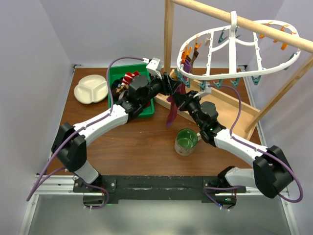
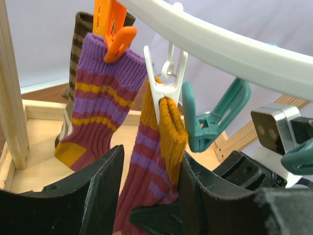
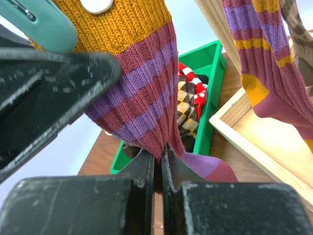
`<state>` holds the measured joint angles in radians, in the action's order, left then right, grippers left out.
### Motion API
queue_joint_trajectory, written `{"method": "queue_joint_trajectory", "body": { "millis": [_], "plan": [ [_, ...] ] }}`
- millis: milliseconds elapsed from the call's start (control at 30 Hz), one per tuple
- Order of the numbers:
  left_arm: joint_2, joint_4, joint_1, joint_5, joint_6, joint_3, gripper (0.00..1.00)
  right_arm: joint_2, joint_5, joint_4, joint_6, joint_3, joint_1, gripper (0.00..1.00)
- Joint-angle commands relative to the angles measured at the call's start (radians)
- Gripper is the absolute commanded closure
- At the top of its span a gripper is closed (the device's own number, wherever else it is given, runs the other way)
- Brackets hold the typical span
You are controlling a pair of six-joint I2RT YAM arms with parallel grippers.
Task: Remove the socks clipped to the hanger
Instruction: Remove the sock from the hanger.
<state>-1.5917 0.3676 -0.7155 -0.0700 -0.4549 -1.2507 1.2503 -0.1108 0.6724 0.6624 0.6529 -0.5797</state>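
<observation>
Pinching the maroon-purple sock (image 3: pixel 142 98), right fingers (image 3: pixel 139 171) hide its middle (top cropped).

left gripper (image 1: pixel 165 83) | right gripper (image 1: pixel 180 99) | maroon sock (image 1: pixel 171 111) hangs between, below hanger (image 1: pixel 236 30)

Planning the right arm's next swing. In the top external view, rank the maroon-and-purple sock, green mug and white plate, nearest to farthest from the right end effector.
1. maroon-and-purple sock: pinched in the right end effector, clipped to the hanger.
2. green mug: on the table, toward the arm bases.
3. white plate: far left, beyond the green bin.
</observation>
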Motion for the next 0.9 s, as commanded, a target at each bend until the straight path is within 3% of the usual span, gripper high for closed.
{"method": "queue_joint_trajectory", "body": {
  "millis": [0,367,867],
  "plan": [
    [-0.020,0.109,-0.002,0.032,0.019,-0.061,0.49,-0.012,0.002,0.023,0.002,0.047,-0.002,1.00],
    [-0.067,0.217,-0.002,0.056,0.018,-0.113,0.45,-0.026,0.000,0.009,-0.003,0.044,-0.002,1.00],
    [-0.128,0.212,-0.002,0.068,0.024,-0.214,0.44,-0.032,0.005,0.000,-0.003,0.042,-0.002,1.00]
  ]
}}
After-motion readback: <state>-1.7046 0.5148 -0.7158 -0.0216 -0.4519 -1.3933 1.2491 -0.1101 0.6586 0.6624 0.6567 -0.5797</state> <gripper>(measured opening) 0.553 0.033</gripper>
